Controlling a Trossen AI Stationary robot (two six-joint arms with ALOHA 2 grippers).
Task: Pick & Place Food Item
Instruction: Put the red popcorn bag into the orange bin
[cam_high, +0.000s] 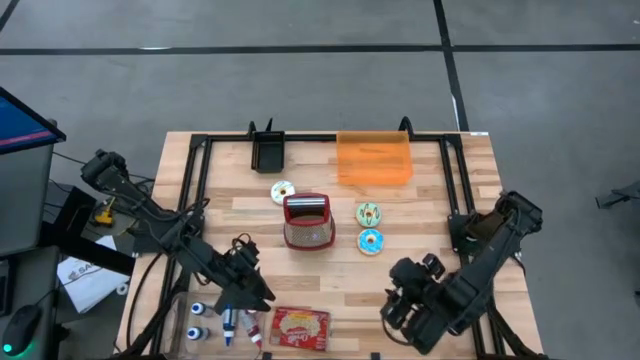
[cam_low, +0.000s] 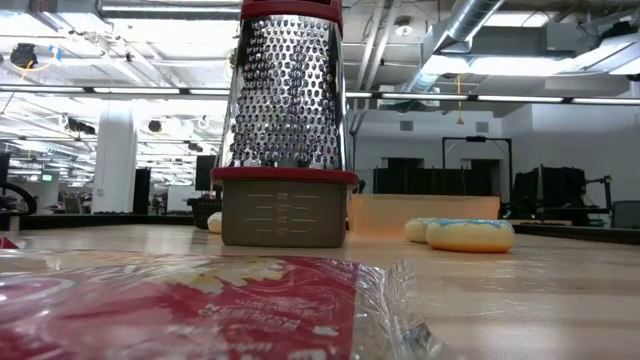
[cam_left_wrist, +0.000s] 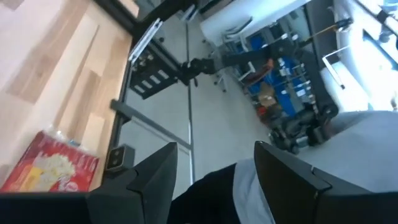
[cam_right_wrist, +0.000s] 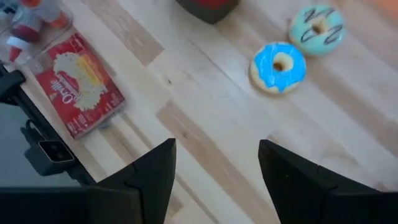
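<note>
A red popcorn packet (cam_high: 300, 327) lies flat at the table's near edge; it also fills the low view's foreground (cam_low: 180, 300). A blue donut (cam_high: 370, 241), a green donut (cam_high: 369, 212) and a pale donut (cam_high: 282, 191) lie flat around a red-based grater (cam_high: 308, 222) at mid-table. My left gripper (cam_high: 258, 295) hovers open just left of the packet (cam_left_wrist: 53, 168), its fingers (cam_left_wrist: 149, 180) holding nothing. My right gripper (cam_high: 400, 305) hangs open over bare wood to the packet's right, tilted down, with the blue donut (cam_right_wrist: 278, 66) and the packet (cam_right_wrist: 78, 84) ahead of it.
An orange container (cam_high: 374, 158) and a black bin (cam_high: 267, 150) stand at the far edge. Small bottles and markers (cam_high: 225, 322) lie at the near left beside the packet. A black frame rail (cam_high: 195, 190) runs along the table's sides. Bare wood (cam_high: 350, 285) lies between grater and packet.
</note>
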